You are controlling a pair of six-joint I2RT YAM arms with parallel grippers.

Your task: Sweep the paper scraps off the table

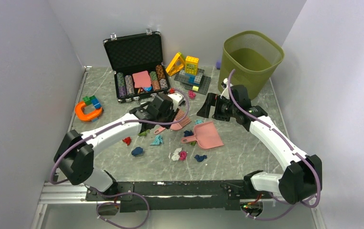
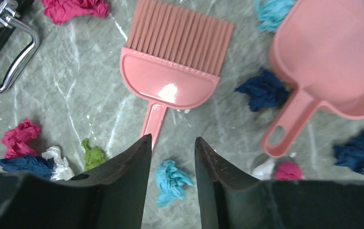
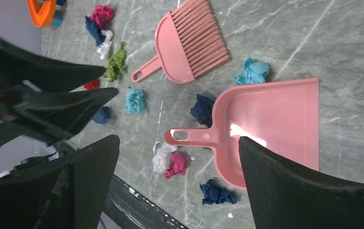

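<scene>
- Your left gripper (image 2: 173,140) hung with its fingers a little apart, holding nothing, close over the handle of the pink brush (image 2: 170,81).
- Your right gripper (image 3: 177,139) was spread wide above the pink dustpan (image 3: 271,124).
- The paper scraps (image 2: 170,181) lay scattered on the table (image 2: 75,95) around both tools.

- I work in a robot test cell, a laboratory kind of place and not a home.
- Plain light walls (image 1: 22,71) close my small counter (image 1: 247,157) in on three sides, like a box.
- A metal rail (image 1: 60,194) runs along the near edge. My left arm (image 1: 108,133) and right arm (image 1: 275,138) are fixed there on a black bar (image 1: 170,188), with purple cables (image 1: 52,169) hanging loose.
- The counter carries a mixed set of props: a black case (image 1: 134,52) of poker chips, building blocks (image 1: 192,71), a green basket (image 1: 251,57), a pink brush (image 1: 180,123), a dustpan (image 1: 208,134) and paper scraps (image 1: 137,151).
</scene>
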